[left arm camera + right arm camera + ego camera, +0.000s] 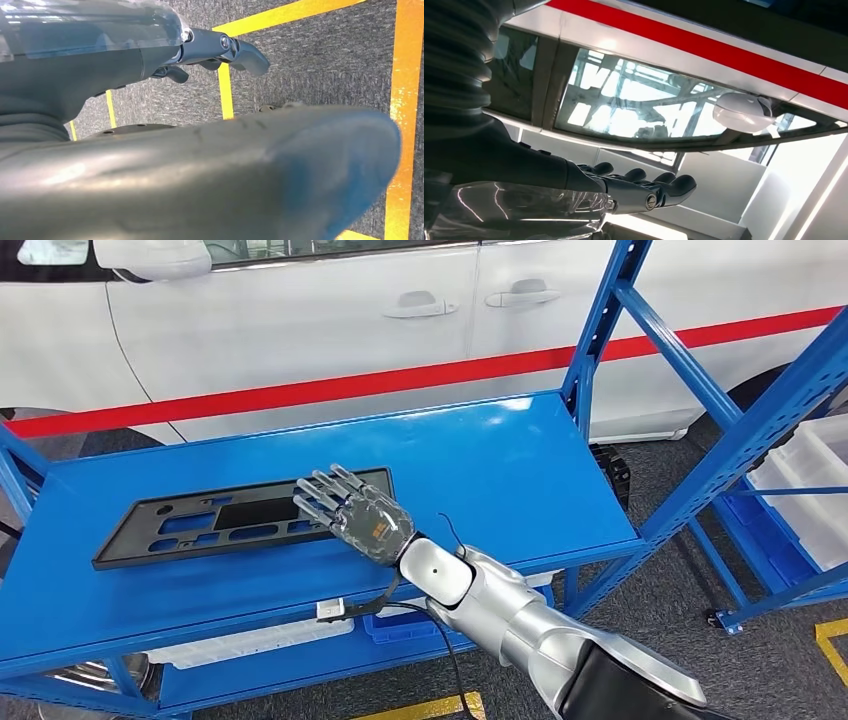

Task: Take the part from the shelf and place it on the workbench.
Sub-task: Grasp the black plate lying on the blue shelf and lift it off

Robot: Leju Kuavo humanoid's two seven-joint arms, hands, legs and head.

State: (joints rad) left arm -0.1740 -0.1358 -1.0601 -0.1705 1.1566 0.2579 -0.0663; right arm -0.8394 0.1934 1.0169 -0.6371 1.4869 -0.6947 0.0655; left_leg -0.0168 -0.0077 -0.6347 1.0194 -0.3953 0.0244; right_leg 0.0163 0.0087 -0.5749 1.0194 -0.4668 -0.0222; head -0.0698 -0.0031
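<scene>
on the blue shelf (520,455), right hand (365,520) fingers (325,490) spread over black part (200,525).

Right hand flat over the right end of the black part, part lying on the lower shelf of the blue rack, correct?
Not quite. The right hand does lie flat over the right end of the black part, but the head view shows the part on the blue rack's top shelf, not the lower one.

matt black plastic part (235,518); glossy blue shelf (520,455)
</scene>
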